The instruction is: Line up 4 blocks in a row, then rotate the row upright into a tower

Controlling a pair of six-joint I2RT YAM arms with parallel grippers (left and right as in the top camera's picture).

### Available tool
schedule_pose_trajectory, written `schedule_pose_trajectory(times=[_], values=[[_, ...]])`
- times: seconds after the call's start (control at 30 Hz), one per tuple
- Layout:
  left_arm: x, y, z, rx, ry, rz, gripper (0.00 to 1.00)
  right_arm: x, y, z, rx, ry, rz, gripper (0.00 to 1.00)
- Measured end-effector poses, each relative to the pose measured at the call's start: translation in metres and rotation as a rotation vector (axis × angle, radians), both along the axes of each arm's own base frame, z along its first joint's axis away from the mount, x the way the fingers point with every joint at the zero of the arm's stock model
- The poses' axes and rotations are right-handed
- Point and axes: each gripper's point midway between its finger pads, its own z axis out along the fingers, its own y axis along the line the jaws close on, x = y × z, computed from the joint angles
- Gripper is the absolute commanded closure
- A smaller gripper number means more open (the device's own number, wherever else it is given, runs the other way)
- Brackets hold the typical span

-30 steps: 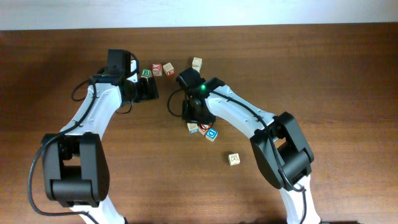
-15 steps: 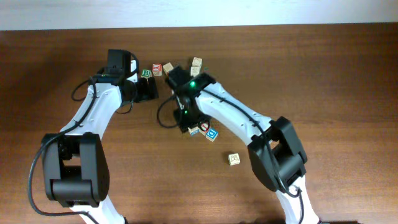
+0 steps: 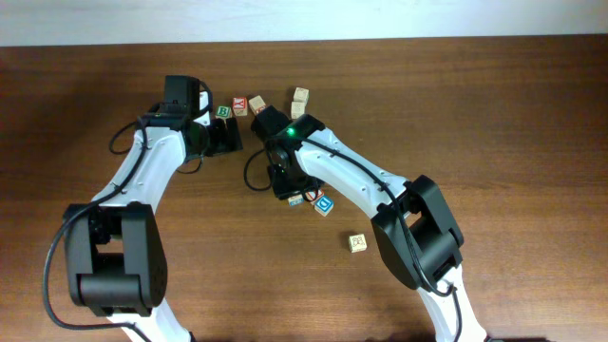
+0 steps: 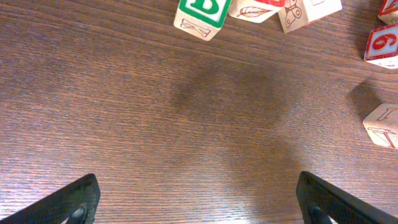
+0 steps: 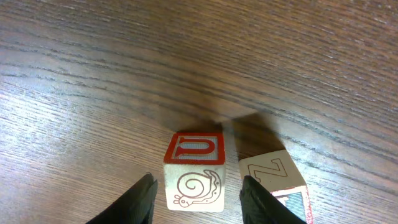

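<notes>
While your right claw stands open astride the red "U" block, not touching, close on its flat side faces; expect light, rigid, slightly slick wood.

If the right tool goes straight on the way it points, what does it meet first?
The red U block with the snail face: it sits between the right tool's fingers, apparently untouched, so contact likely comes soon.

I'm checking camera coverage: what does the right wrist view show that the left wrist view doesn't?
Right wrist only: a red U block with a snail, between open jaws, and a Z block beside it. Left wrist only: a green B cube and a red 9 block. Both: wood table, dark jaw tips low in frame.
</notes>
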Motion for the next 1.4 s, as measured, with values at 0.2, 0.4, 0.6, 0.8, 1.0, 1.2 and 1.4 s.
schedule_pose_trajectory(times=[0.2,0.4,0.6,0.8,1.0,1.2,1.4], values=[[0.000,0.000,0.000,0.000,0.000,0.000,0.01,0.000,0.000,-0.002,0.000,0.008,-0.061,0.79],[0.000,0.000,0.000,0.000,0.000,0.000,0.00,0.002,0.001,-0.002,0.006,0.008,-0.145,0.74],[0.000,0.000,0.000,0.000,0.000,0.000,0.01,0.000,0.006,-0.002,0.034,0.024,-0.147,0.51],[0.000,0.000,0.000,0.000,0.000,0.000,0.01,-0.002,0.004,-0.013,0.018,0.039,-0.135,0.70],[0.000,0.000,0.000,0.000,0.000,0.000,0.01,0.005,0.006,-0.013,0.038,0.024,-0.184,0.68],[0.000,0.000,0.000,0.000,0.000,0.000,0.01,0.007,0.007,-0.012,0.048,0.024,-0.225,0.43],[0.000,0.000,0.000,0.000,0.000,0.000,0.01,0.006,-0.009,0.041,-0.010,0.077,-0.187,0.43]])
